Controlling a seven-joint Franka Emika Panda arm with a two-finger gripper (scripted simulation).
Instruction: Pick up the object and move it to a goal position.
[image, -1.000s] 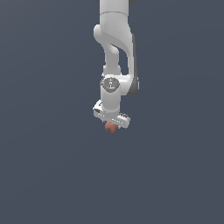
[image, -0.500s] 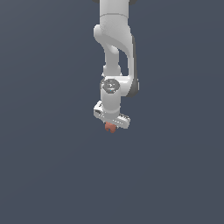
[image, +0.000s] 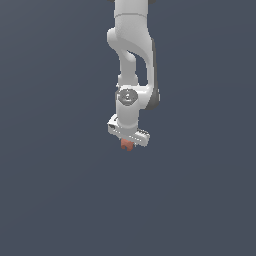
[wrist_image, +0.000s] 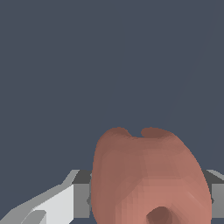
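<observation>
The tool (image: 128, 142) is clenched on the object (image: 127, 144), the reddish-orange lump peeking out just below it and filling the wrist view between the fingers (wrist_image: 65, 203). Over the last second the arm has tilted slightly while the grasp holds, so the carry looks barely begun; no goal marker is visible.

Object (wrist_image: 148, 175) and hand (image: 127, 143) cropped
</observation>
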